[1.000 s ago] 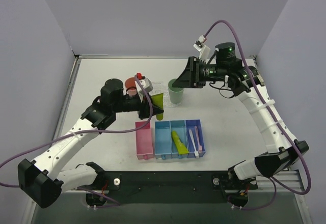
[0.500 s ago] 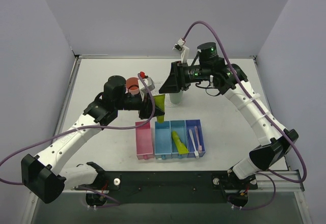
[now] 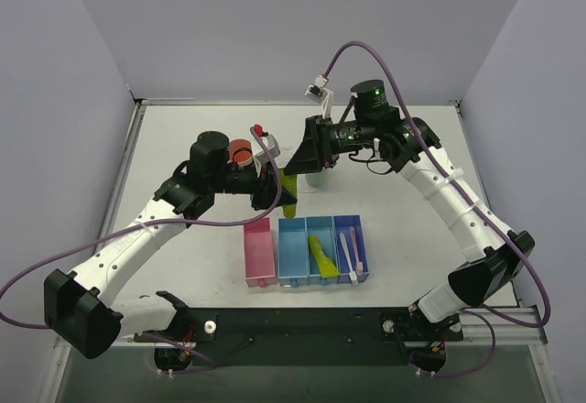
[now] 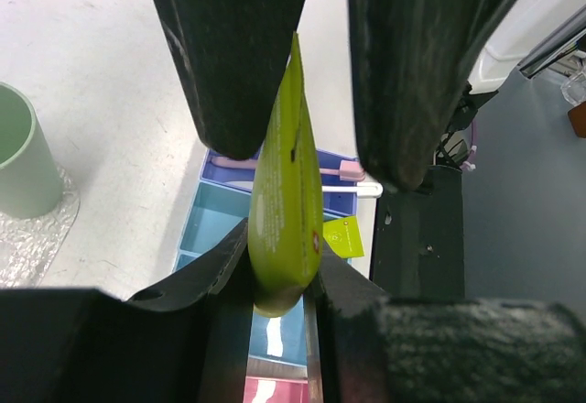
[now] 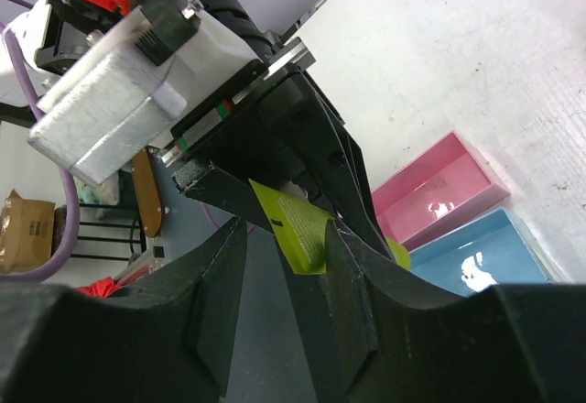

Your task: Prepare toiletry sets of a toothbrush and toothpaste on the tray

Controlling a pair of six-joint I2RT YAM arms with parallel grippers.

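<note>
The right gripper (image 3: 296, 162) has swung left from beside the green cup (image 3: 318, 179) into the middle of the overhead view. The left arm has held its load almost still. Left of centre, the left gripper (image 3: 276, 192) is clenched on the thick end of a toothpaste (image 3: 289, 195), held in the air above the table (image 3: 183, 128). Just right of it, the right gripper's jaws stand apart either side of the tube's thin flat end. The left wrist view shows a gap beside one finger, so it grasps nothing. In the lower middle sit a pink bin (image 3: 259, 252), then blue bins (image 3: 295, 247) holding the second tube (image 3: 320, 256), then a toothbrush (image 3: 345, 247) pair in the rightmost bin (image 3: 365, 249). The tray (image 4: 37, 238) lies under the cup, lower left of the left wrist view.
</note>
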